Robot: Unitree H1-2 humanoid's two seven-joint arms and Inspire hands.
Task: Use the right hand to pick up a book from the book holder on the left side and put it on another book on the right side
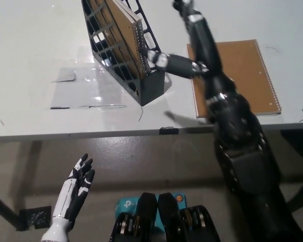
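We see right hand [184, 48] spread wide, empty, beside book holder [141, 75] — left hand [77, 187] open, below table [35, 50].

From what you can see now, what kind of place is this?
Probably an office or lab workspace: a plain white table carries a black book holder with spiral notebooks and another brown notebook, above a bare grey floor.

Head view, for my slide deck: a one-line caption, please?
Open black right hand reaches toward the spiral notebook in the book holder; white left hand rests open below the table.
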